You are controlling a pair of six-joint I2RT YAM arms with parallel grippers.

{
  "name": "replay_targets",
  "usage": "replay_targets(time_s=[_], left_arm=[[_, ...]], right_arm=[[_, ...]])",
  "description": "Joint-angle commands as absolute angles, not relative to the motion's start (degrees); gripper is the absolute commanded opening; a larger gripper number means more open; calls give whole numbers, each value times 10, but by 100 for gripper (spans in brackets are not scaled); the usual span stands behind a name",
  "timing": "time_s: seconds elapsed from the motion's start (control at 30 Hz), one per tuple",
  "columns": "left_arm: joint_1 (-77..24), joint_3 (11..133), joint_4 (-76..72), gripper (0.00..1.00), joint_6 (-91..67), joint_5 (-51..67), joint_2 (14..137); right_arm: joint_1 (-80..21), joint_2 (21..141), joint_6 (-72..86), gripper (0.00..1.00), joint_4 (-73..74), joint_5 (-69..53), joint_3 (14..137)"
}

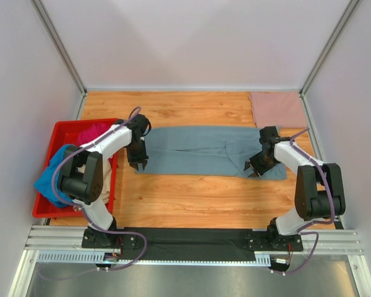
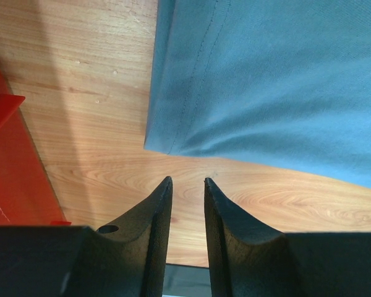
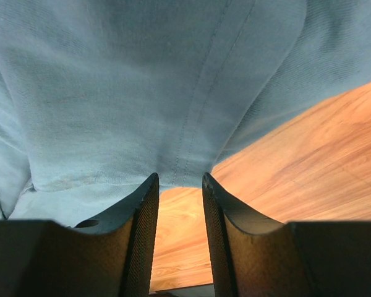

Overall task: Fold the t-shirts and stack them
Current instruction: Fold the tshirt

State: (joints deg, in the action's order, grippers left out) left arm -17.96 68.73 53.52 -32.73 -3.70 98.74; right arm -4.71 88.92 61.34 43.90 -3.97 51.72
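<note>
The slate grey-blue t-shirt [image 1: 204, 150] lies as a long folded strip across the middle of the table. My left gripper [image 1: 139, 164] hovers at its near left corner. In the left wrist view the left gripper [image 2: 187, 180] is open over bare wood, with the shirt's corner [image 2: 164, 139] just ahead of the tips. My right gripper [image 1: 252, 171] is at the strip's near right edge. It is open too [image 3: 179, 177], its tips reaching the shirt's hem [image 3: 185, 154], with the hem and wood showing between the fingers. A dusty-pink t-shirt [image 1: 277, 109] lies folded at the back right.
A red plastic bin [image 1: 59, 133] stands at the left edge, also seen in the left wrist view [image 2: 6, 179]. It holds a bright blue shirt [image 1: 49, 176] hanging over its rim and a magenta one [image 1: 93, 131]. White walls enclose the table.
</note>
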Motion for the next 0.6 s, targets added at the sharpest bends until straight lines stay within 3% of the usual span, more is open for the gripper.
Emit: replay_targets(time_s=[0.0,0.37,0.47,0.57], left_arm=[[-178,710,546,34,-311,-47,995],[-178,723,546,34,-307,-49,1008],[-178,727,547,34,-306,-51,1010],[-178,727,548,34,-306,-54,1010]], right_arm=[[-53,896,638,36,425,-23,514],[-54,917,640,32,422,-9,516],[-53,925,642,27,424,-8,519],[-54,925,643,14,425,-9,521]])
